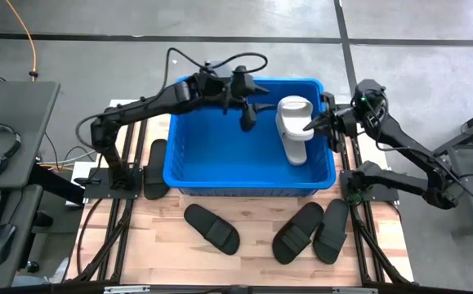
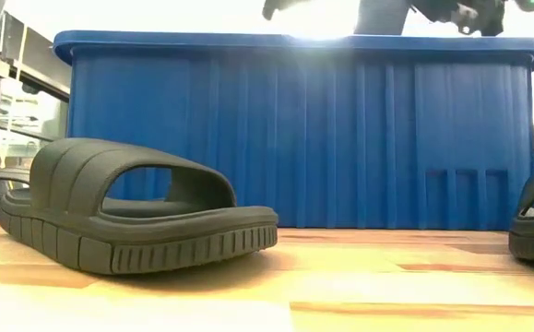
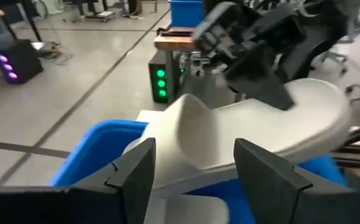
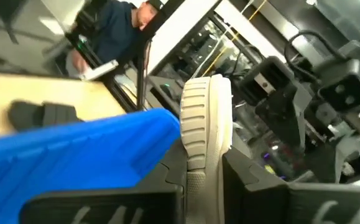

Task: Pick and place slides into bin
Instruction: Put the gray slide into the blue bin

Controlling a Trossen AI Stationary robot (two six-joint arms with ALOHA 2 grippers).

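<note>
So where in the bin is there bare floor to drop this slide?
The bin's left half is bare, under the left hand. The right end is crowded: the grey slide held by the right hand hangs there.

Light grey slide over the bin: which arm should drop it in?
Right. The right end effector is shut on the light grey slide, held above the blue bin. The left end effector hangs open beside it, holding nothing.

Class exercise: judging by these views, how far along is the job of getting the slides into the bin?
Barely begun. The right gripper holds a light grey slide over the blue bin; the left gripper hovers open beside it. Four black slides lie outside on the table.
</note>
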